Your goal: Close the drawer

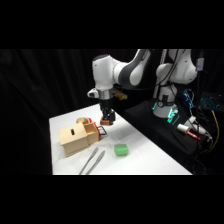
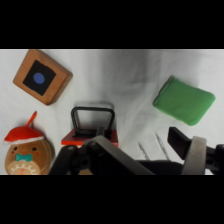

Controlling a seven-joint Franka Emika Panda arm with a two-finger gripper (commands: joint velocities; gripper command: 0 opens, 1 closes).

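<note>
The light tan wooden drawer [image 1: 91, 133] sticks out of the right end of the slotted wooden box [image 1: 75, 139], which stands toward the far left of the table. Its front carries a small dark wire loop handle [image 2: 92, 120] on a red face, seen from above in the wrist view. I judge it stiff, light and free-sliding, so it wants no hold at all: a flat push on the front, beside or just under the loop, should send it home. The box itself looks light too and may skid leftward under the push.

The black two-finger gripper [image 1: 107, 119] hangs just above and behind the drawer front; its fingers are fully open, and both show at the bottom of the wrist view.

Around it lie a small brown wooden cube with a dark top and blue dot [image 2: 42, 76], a gingerbread-man figure in a red cap [image 2: 25, 149], a soft-looking green block [image 2: 183, 100] and a pair of metal tongs [image 1: 91, 162] near the front edge.

The white table [image 1: 150, 150] looks smooth and offers little grip; black curtains close the room behind, and a dark bench with cables stands at the right
</note>
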